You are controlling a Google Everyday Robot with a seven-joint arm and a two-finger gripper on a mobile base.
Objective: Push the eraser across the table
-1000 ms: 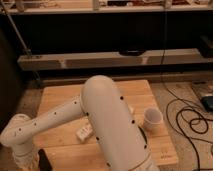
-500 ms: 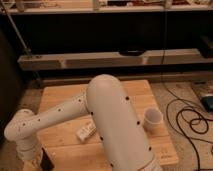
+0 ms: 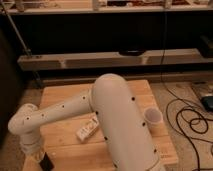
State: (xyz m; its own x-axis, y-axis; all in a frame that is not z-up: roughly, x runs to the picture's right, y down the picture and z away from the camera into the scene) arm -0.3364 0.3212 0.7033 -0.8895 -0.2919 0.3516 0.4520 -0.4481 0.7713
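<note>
Camera view: one arm was seen reaching over the table (image 3: 65, 95), its wrist bent down well to the left of the white box (image 3: 87, 130) and nearer the camera than it.
Gripper: the gripper (image 3: 39, 156) was found low at the table's near-left corner, well apart from the white box; whether it was released or clenched could not be told.
Eraser: a small dark block (image 3: 48, 163), taken to be the eraser, was noted just beside the gripper, on the side toward the white box; contact could not be confirmed.
Other items: a pale cup (image 3: 152, 117) was recorded to the right of the white box, well apart.
Progress: the approach was judged done or nearly so.
Outstanding: the push across the table was judged largely still to be made.
</note>
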